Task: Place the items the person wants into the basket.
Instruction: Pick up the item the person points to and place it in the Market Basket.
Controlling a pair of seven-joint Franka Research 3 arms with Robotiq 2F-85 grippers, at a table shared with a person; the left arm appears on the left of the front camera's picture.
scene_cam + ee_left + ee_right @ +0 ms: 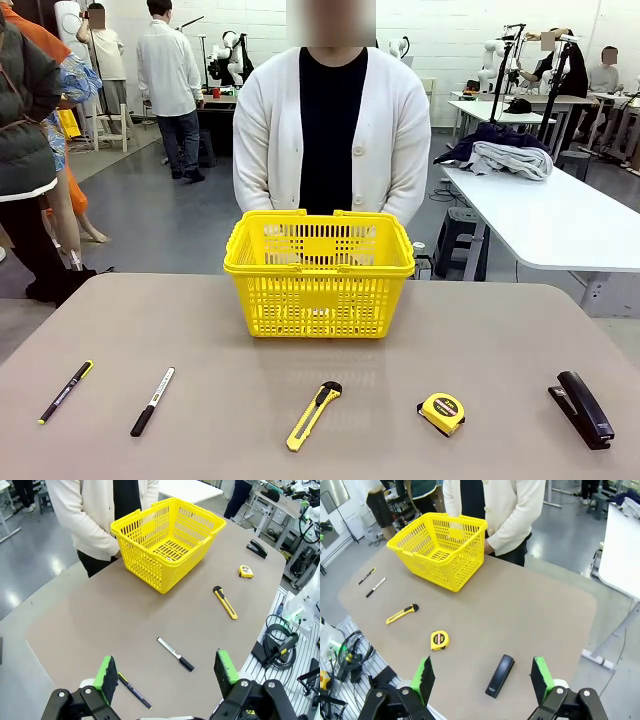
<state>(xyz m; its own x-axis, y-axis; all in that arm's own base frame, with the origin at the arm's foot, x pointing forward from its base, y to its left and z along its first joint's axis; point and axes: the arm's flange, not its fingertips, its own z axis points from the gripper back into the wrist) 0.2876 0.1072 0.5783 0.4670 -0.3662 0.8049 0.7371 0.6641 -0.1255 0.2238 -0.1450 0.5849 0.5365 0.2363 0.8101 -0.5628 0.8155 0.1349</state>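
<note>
Figure: my remote view across the table, with both arms raised above its near edge.

(a) Person, in a white buttoned cardigan over a black top, standing at the far edge directly behind the basket.

(b) Basket: bright yellow plastic with slotted mesh walls and both handles folded down on the rim. It stands upright at the middle of the table, nearer the far edge and well apart from both grippers.

(c) Black stapler, by the near right corner. In my right wrist view it lies between the two green pads, on the table below them.

(d) Long yellow utility knife, at the middle of the near edge.

(e) Marker: white barrel, black cap. It lies left of the knife. In my left wrist view it sits between the pads, a little beyond them.

(f) Pen: slim and black with yellow ends. It is nearest the near left corner, and in the left wrist view it lies just beside one pad.

(g) Tape measure: small, round-cornered, yellow and black. It lies between knife and stapler. In the right wrist view it is near that gripper, beyond one pad.

(h) Left gripper and right gripper: fingers spread wide apart, nothing between them, neither touching anything.
</note>
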